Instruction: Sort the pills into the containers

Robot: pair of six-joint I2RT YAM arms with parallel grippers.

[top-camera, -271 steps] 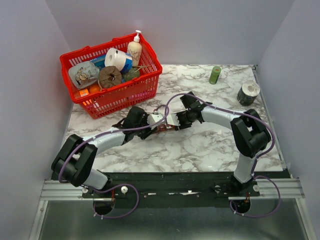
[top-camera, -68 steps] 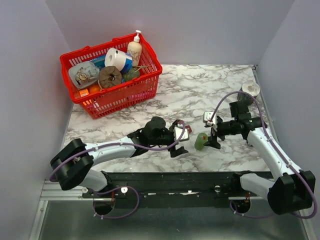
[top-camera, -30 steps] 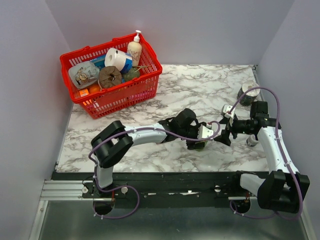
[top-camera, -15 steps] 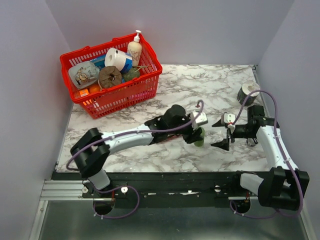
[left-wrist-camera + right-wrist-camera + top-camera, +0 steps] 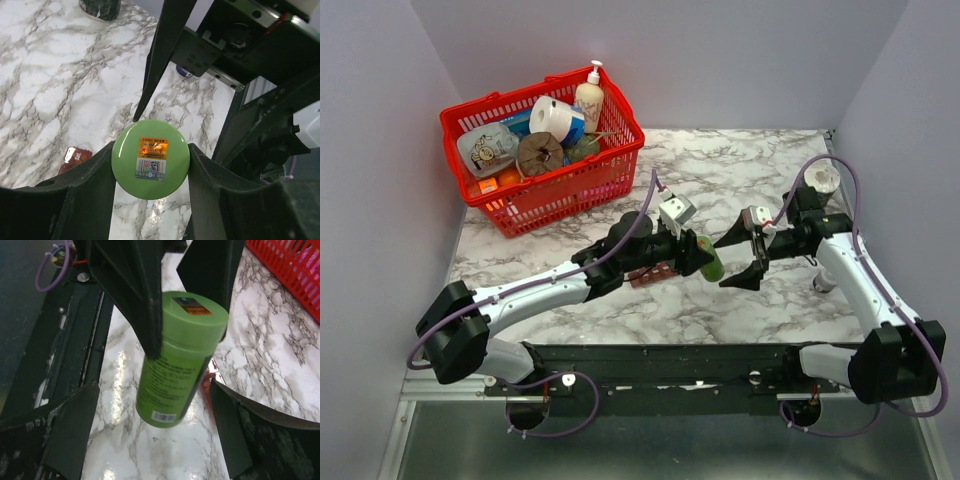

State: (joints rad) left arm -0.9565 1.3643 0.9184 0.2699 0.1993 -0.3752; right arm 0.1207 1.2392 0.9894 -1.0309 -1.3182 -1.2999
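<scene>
My left gripper (image 5: 705, 258) is shut on a green pill bottle (image 5: 709, 264) and holds it above the marble, tilted. In the left wrist view the bottle's round cap (image 5: 150, 159) with its sticker sits clamped between my fingers (image 5: 87, 195). My right gripper (image 5: 728, 264) stands wide open, a fingertip on each side of the bottle's lower end (image 5: 172, 375), without touching it. The containers (image 5: 654, 274), a red-brown strip, lie on the table under the left arm; one end shows in the left wrist view (image 5: 75, 155). No pills show.
A red wire basket (image 5: 610, 165) full of household items stands at the back left. A dark roll with a white top (image 5: 817, 181) sits at the back right by the wall. The black rail (image 5: 670, 360) runs along the near table edge.
The left gripper has carried the green bottle a little left and back, turning it. The right gripper has moved left toward it, so its open fingers now flank the bottle's end.
</scene>
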